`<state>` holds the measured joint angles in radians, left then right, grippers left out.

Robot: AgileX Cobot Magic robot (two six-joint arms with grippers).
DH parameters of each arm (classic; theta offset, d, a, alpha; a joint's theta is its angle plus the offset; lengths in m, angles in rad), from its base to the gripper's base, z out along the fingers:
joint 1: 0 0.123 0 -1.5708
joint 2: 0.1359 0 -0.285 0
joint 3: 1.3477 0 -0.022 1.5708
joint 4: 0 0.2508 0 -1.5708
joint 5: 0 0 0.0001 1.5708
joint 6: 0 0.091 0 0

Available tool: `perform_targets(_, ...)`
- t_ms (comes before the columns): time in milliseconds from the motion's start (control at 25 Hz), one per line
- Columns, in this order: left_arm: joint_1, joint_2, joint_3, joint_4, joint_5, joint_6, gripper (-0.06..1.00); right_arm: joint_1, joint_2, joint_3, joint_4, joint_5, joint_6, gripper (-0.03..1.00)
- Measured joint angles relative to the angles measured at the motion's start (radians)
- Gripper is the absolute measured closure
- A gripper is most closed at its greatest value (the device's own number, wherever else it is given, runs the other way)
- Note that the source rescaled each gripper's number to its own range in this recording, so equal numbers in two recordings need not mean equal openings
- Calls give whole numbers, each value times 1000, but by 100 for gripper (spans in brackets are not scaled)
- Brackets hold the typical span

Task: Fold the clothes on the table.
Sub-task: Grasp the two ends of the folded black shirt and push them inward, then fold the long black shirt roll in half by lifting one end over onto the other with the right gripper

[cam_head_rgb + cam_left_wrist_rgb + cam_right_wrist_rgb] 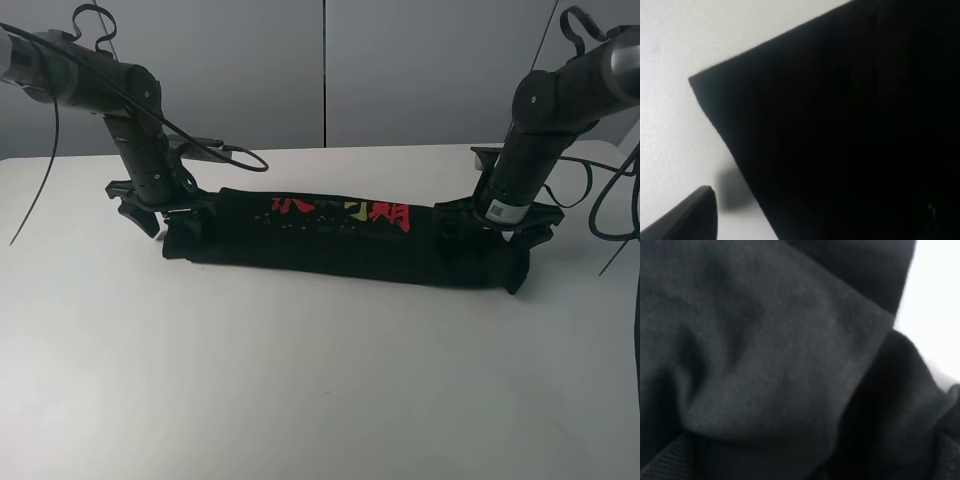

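Nearest, at 6 o'clock: bare white tabletop [300, 400]. Beyond it, at mid-tabletop: black shirt [340, 250], folded into a long narrow band running from 9 to 3 o'clock, with red and yellow print [340, 210] along its 12 o'clock edge. At the 9 o'clock end: left pincer [150, 212], spread apart, one finger [685, 217] just beside the shirt's corner. At the 3 o'clock end: right pincer [497, 228], also spread apart, down over bunched cloth.

We can't read the print [340, 210] on the T-shirt [340, 250]: its far fold cuts it off. Right gripper [495, 238] fingertips are buried in the T-shirt's right end. Left gripper [150, 212] finger [685, 220] beside the T-shirt is blurred and cropped.
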<state>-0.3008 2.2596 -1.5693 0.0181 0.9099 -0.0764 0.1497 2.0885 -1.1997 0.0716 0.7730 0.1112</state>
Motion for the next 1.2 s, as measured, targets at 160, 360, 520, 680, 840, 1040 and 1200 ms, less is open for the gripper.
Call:
perform_targets(160,0,0,0,0,-1,0,-5,0,0,0,0,-10,0,13)
perform_targets(360,0,0,0,0,-8,0,-5,2,4,0,32,-42,0,57)
perform_targets(520,0,0,0,-2,-11,0,-5,2,8,0,57,-51,-11,78)
perform_targets(680,0,0,0,-2,-11,0,-5,4,8,0,64,-52,-25,83)
perform_targets(840,0,0,0,-2,-11,0,-5,4,8,0,66,-52,-30,83)
perform_targets(1040,0,0,0,-2,-11,0,-5,6,-10,2,66,-39,-32,83)
perform_targets(1200,0,0,0,-2,-11,0,-5,6,-64,4,72,1,-44,83)
